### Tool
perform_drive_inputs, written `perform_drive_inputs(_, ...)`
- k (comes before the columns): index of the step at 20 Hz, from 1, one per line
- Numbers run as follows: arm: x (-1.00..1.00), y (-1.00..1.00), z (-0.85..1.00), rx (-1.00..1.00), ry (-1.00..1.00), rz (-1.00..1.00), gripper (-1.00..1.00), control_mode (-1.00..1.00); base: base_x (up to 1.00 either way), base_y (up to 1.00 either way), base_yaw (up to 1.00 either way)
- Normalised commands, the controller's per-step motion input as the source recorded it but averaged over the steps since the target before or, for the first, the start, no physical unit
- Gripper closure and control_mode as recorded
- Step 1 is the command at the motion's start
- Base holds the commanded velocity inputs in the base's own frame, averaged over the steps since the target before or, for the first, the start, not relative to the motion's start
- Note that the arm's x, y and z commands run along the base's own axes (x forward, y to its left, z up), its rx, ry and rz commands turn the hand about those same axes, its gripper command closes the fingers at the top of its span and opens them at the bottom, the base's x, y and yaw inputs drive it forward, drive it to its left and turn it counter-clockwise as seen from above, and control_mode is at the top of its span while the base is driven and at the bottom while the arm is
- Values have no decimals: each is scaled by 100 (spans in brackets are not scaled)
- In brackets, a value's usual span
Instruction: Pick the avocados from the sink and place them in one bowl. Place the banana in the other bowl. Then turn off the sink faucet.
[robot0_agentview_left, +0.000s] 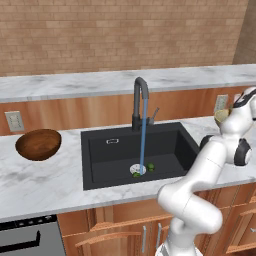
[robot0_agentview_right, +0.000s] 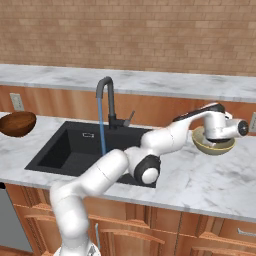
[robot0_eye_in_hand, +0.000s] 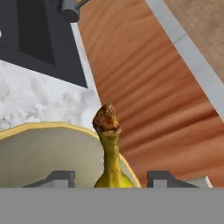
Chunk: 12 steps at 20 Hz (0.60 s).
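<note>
A: What is seen nearest in the hand view?

B: The gripper (robot0_eye_in_hand: 109, 177) is seen at the lower edge, its two grey finger tips set apart. Between them the banana (robot0_eye_in_hand: 111, 164) is shown end-on: a yellow-olive neck topped by a rough brown stem stub. The fingers stand clear on either side, so the jaws are read as open; whether the fruit is touched cannot be told.

A: And beneath it?

B: The pale bowl (robot0_eye_in_hand: 48, 151) is seen, round, matte beige-olive inside, with a lighter yellowish rim. It is set on the white, grey-veined marble counter (robot0_eye_in_hand: 39, 98).

A: Where is that bowl placed in the base views?

B: It is found on the counter to the right of the sink (robot0_agentview_left: 137, 152), near the wood-panelled back wall (robot0_agentview_left: 70, 110). In the right base view the white hand is seen just above the bowl.

A: What is found in the sink?

B: A black rectangular basin is shown, matte, with a round silver drain (robot0_agentview_left: 137, 169). Two small green avocados (robot0_agentview_left: 150, 166) are lying beside the drain, one at its right, one at its front edge. A thin blue stream is seen falling from the dark gooseneck faucet (robot0_agentview_left: 140, 100) onto the drain.

A: Farther off?

B: The glossy reddish-brown wooden bowl (robot0_agentview_left: 38, 144) is set left of the sink. Behind, a second marble ledge (robot0_agentview_left: 100, 82) and a tan brick wall (robot0_agentview_left: 120, 35) are seen.
</note>
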Motion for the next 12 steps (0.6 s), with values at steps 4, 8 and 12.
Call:
perform_drive_inputs(4, 0, 0, 0, 0, 0, 0, -100, -100, 0, 0, 0)
perform_drive_inputs(8, 0, 10, 14, 1, -16, 0, -100, -100, 0, 0, 0)
perform_drive_inputs(12, 0, 33, 74, 6, -24, 3, -100, -100, 0, 0, 0)
